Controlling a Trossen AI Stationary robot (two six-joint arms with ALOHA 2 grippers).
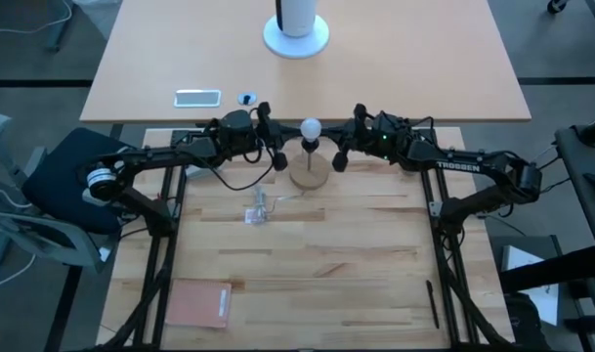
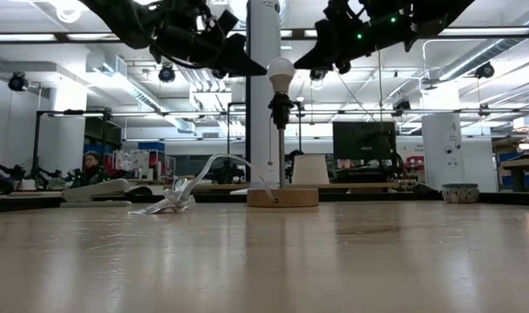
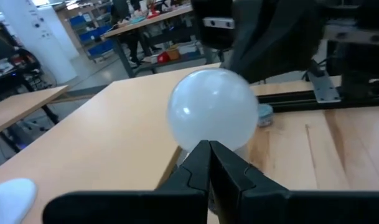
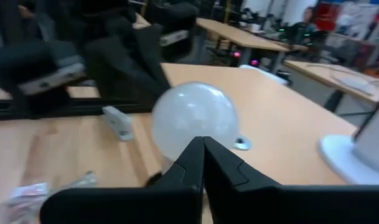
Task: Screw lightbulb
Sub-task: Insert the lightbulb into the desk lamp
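Observation:
The frosted white lightbulb (image 1: 310, 128) (image 2: 281, 74) stands upright with its base in the black socket stem (image 2: 281, 148). The stem rises from a round wooden disc (image 1: 310, 176) (image 2: 282, 197) at the table's far middle. My left gripper (image 1: 283, 135) is shut and level at the bulb's left, with its tips pointing at the globe (image 3: 212, 112). My right gripper (image 1: 337, 135) is shut and level at the bulb's right, also pointing at the globe (image 4: 194, 121). Both grippers are at bulb height, well above the table. My left gripper's shut fingertips (image 3: 208, 149) come level from the table's left, close to the globe's lower part; I cannot tell whether they touch it. My right gripper's shut fingertips (image 4: 203, 146) come level from the table's right, close to the globe; I cannot tell whether they touch it.
A crumpled clear plastic wrapper (image 1: 258, 210) (image 2: 173, 202) lies on the table to the near left of the disc. A brown card (image 1: 199, 303) lies near the front left and a black pen (image 1: 434, 303) at the front right. A white post on a round foot (image 1: 296, 29) stands on the far table.

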